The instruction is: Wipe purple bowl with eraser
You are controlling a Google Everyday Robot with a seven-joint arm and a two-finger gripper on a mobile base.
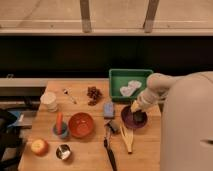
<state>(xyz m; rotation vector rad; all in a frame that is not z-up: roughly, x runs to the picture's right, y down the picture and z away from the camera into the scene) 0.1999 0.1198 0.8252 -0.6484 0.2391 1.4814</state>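
Observation:
The purple bowl [131, 120] sits on the wooden table [90, 157], just below the green tray. My gripper [135, 108] reaches in from the right on a white arm and hangs over the bowl's middle, its tip above the rim. The small dark shape [138, 118] over the bowl is my gripper's own fingers, but I cannot tell whether the eraser is held. The gripper's lower part blends into the bowl's dark inside.
A green tray [116, 80] holding white pieces stands behind the bowl. A light blue block [108, 109], an orange-red bowl [81, 124], a black-handled tool [108, 146] and a yellow utensil [127, 139] lie left and in front. My white body [187, 130] fills the right side.

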